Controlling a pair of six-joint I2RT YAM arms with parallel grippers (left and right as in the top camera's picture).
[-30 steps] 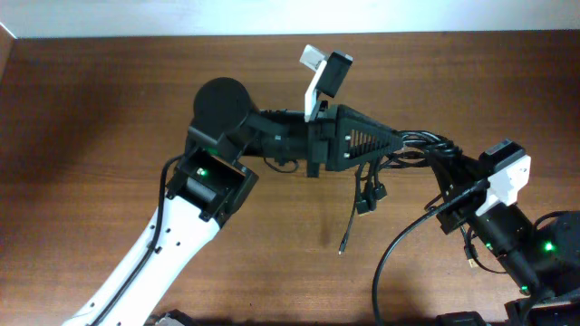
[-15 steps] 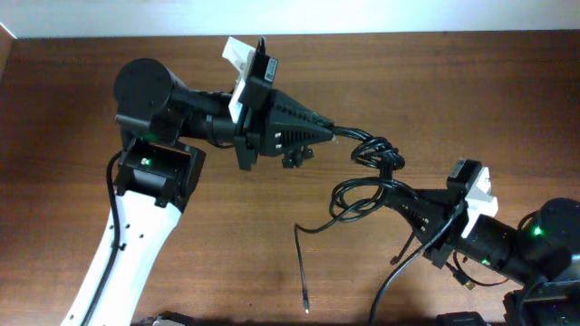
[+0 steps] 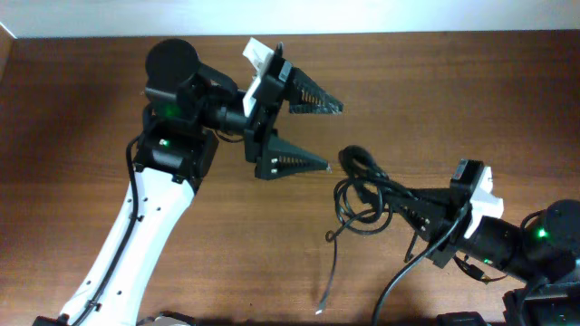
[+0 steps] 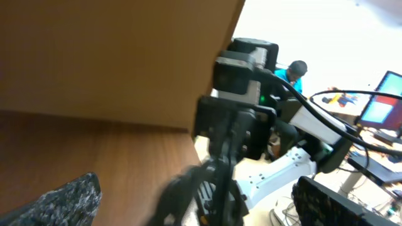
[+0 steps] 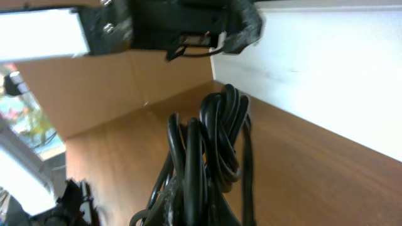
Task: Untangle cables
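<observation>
left end effector (image 3: 332, 136) gapes wide, empty, above the counter (image 3: 72, 136). right end effector (image 3: 403, 199) is clamped on the knotted cables (image 3: 355, 188), right of centre, with one loose end trailing.

The cables (image 3: 362, 192), thin black cords, bunch in a knot of overlapping loops right of the middle of the table (image 3: 453, 91), while one loose strand (image 3: 332, 272) trails toward the arms' side, ending in a pale tip.

Cables (image 3: 373, 184) ctr-right above table (image 3: 471, 91); left gripper (image 3: 333, 136) near, upper-left of them; right gripper (image 3: 410, 210) touching, lower right.
</observation>
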